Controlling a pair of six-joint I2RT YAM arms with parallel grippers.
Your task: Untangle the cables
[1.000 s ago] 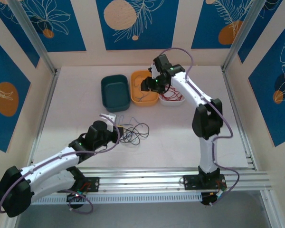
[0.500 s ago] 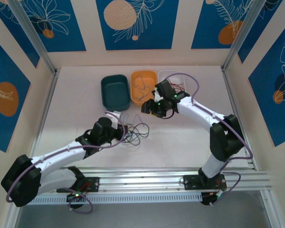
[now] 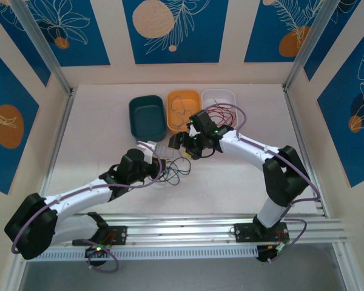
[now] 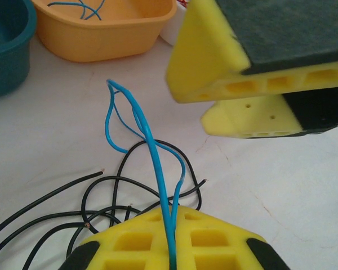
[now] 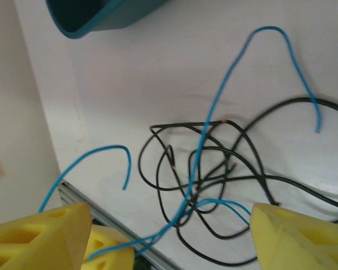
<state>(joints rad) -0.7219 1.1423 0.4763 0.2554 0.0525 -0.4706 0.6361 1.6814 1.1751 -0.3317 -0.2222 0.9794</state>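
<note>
Left gripper (image 4: 170,222) was pinched tight on the blue cable (image 4: 153,147). The strand ran out from between its fingers and looped up just ahead of the tips. Right gripper (image 5: 169,225) had its jaws wide with nothing in them, hovering above and just beyond the left tips. Black cables (image 5: 214,169) lay tangled on the table (image 4: 281,185) below the right fingers, reaching the front of the left fingers, with blue threaded through them.

Step, as judged: right takes the free blue run and draws it clear of the black.

To do it well, right needed to close on blue only, at the raised loop ahead of the left tips, not down in the black knot. Left should hold as anchor. The pull should go up and away slowly, toward the orange bin (image 4: 101,39) beyond the fingers, which had blue strands in it. Risk: black dragged along.
</note>
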